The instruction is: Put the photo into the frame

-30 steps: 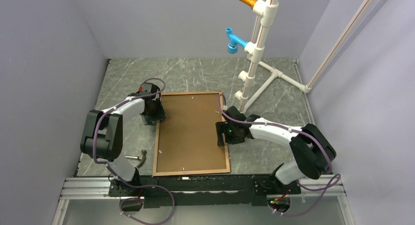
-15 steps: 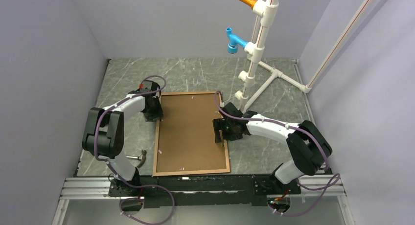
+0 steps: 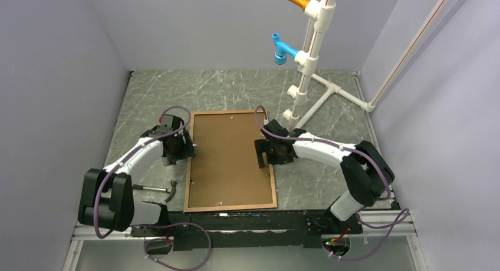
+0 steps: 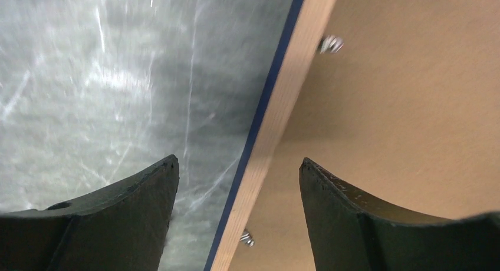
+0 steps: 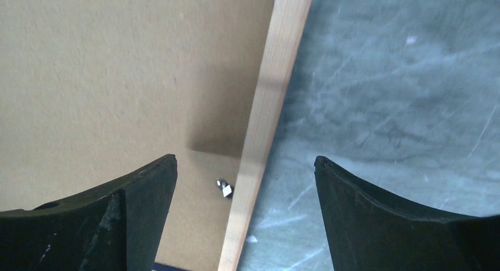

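The frame point(image 3: 187, 185) lay brown side up on the table point(image 3: 236, 91), long axis running near to far, its side rails straddled by the spread jaws of the left gripper point(image 4: 239, 165) and right gripper point(image 5: 244, 159).

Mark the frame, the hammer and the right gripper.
frame point(image 3: 231, 208): top view, on its near rail.
hammer point(image 3: 171, 189): top view, on its head.
right gripper point(image 5: 244, 160): right wrist view, midway between its open fingertips, over the frame rail.
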